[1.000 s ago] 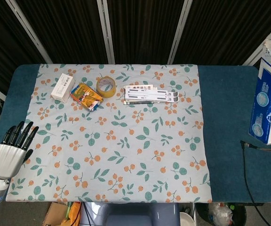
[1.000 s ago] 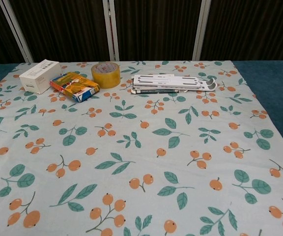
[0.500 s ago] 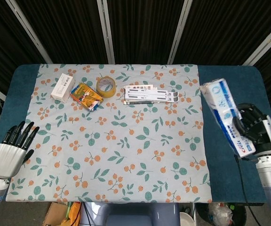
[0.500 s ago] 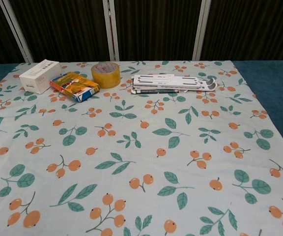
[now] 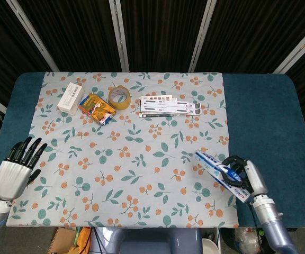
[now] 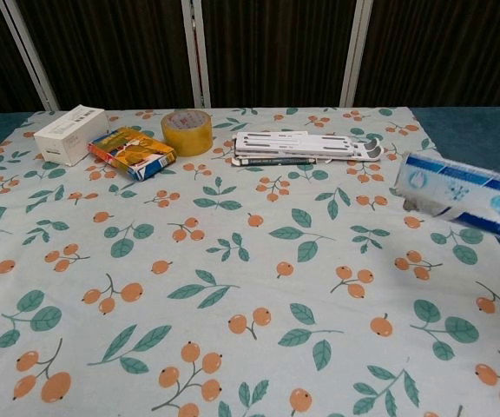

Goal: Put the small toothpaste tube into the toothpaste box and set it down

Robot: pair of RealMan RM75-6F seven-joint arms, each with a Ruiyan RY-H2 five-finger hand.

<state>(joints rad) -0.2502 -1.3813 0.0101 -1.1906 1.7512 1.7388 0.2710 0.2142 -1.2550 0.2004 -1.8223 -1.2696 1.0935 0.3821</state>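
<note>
While the left hand (image 5: 16, 170) is held open at lower left, the toothpaste box (image 5: 222, 175) is gripped, seemingly above the cloth (image 5: 142, 159), by the right hand (image 5: 244, 175) at lower right.

The toothpaste box (image 6: 463, 196) ran off the chest view's right edge, blurred, while in the head view the right robot hand (image 5: 243, 175) covered part of its length.

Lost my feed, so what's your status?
Right hand holds toothpaste box low over cloth. Left hand open, idle. Landing spot clear.
</note>
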